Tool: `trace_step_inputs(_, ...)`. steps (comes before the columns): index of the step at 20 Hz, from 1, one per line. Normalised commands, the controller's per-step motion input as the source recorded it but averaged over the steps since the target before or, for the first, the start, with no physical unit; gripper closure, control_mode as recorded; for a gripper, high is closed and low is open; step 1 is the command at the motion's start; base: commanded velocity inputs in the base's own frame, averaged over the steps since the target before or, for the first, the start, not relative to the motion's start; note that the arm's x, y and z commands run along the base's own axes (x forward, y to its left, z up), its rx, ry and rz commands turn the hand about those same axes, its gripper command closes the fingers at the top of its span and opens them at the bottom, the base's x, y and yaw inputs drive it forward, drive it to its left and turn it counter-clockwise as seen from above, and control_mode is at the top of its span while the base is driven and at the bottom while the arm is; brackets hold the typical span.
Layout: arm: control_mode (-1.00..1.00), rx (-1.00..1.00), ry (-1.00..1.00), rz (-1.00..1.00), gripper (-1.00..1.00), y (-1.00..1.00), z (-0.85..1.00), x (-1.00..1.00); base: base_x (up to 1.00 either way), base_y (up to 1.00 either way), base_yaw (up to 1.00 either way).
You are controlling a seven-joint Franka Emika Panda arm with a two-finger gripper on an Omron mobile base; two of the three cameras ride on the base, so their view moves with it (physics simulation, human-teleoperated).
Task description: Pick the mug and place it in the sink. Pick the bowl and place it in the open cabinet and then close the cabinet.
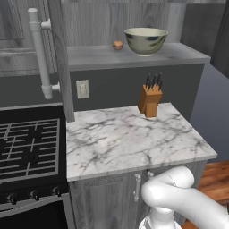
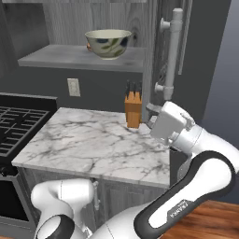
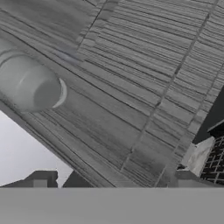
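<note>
Now, from the left base view, the bowl [image 1: 146, 40] sits upright on the grey shelf of the open cabinet [image 1: 134, 56], well above the marble counter [image 1: 129, 138]; just beside it, to its left and apart from it, lies a small brown round item [image 1: 118, 44], too small to identify. One cabinet door [image 1: 60, 58] stands swung out edge-on, its long bar handle [image 1: 40, 53] pale against the dark wall; a knife block [image 1: 150, 99] stands at the back of the counter, tilted a little, and a wall outlet [image 1: 82, 88] is set in the backsplash to its left. A black stove [image 1: 29, 145] with grates adjoins the counter on the left.

From the right base view, the bowl [image 2: 108, 43] rests on the same shelf, near its right end; the second cabinet door [image 2: 156, 51] stands open at the right with its bar handle [image 2: 173, 53] upright. The white hand of the arm sits low beside that door, just to the right of the knife block [image 2: 133, 109]; the gripper [image 2: 151, 116] points toward the door's lower edge — nothing is visibly between its jaws.

From the hand view, wood-grain door panel [image 3: 144, 83] lies close ahead, with the rounded end of the bar handle [image 3: 30, 83] at the left; the finger tips [image 3: 43, 180] stand spread wide apart, empty — a corner of the stove grate [image 3: 214, 159] shows at the right edge.
</note>
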Motion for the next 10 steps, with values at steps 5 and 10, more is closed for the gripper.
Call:
trace_step_inputs(5,-1.0,-0.27,-0.21,0.0,-1.0,0.72,0.06,-0.34,0.0,0.0,0.0)
trace_step_inputs(10,-1.0,-0.18,-0.03,-0.04,-1.0,0.53,0.16,-0.03,0.0,0.0,0.0)
